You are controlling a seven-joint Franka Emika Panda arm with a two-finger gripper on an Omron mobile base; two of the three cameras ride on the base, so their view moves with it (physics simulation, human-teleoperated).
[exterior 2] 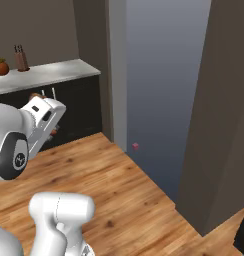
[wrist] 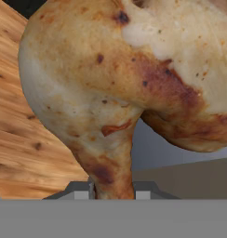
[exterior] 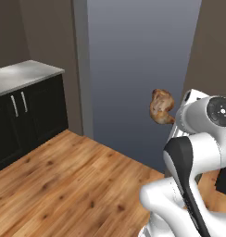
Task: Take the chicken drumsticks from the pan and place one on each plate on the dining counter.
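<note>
A: One drumstick (wrist: pixel 120 88) is what you've got. In the hand view the gripper (wrist: pixel 112 193) pinches its thin bone end between the two fingertips (wrist: pixel 78 191), and the plump end bulges out past them, close to the lens.

B: And where is it in the room?

A: Up in the air. In the left base view you see the drumstick (exterior: pixel 161 107) held out at the front of the white arm (exterior: pixel 198 139), with the grey-blue wall panel (exterior: pixel 133 69) behind it and the wood floor (exterior: pixel 73 180) well below. The fingers themselves are hidden there by the arm's own body.

B: Right base view?

A: There the arm (exterior 2: pixel 24 135) blocks your meat; only a sliver of brown shows at the hand's edge, too small to call. But you get things the left view lacks: a knife block (exterior 2: pixel 20 58) and a reddish bowl with something green (exterior 2: pixel 0 66) on the grey counter (exterior 2: pixel 49 72), plus a small pink dot (exterior 2: pixel 135 146) low on the wall panel.

B: Cabinets?

A: Dark ones under the counter in both. The left base view shows the two pale door handles (exterior: pixel 19 104) clearly, and the countertop (exterior: pixel 22 76) there is bare.

B: Anything behind the meat in the hand view?

A: Wood floor planks to the left, a grey-blue patch and a brownish band to the right. Nothing touches the drumstick besides your fingertips.
</note>
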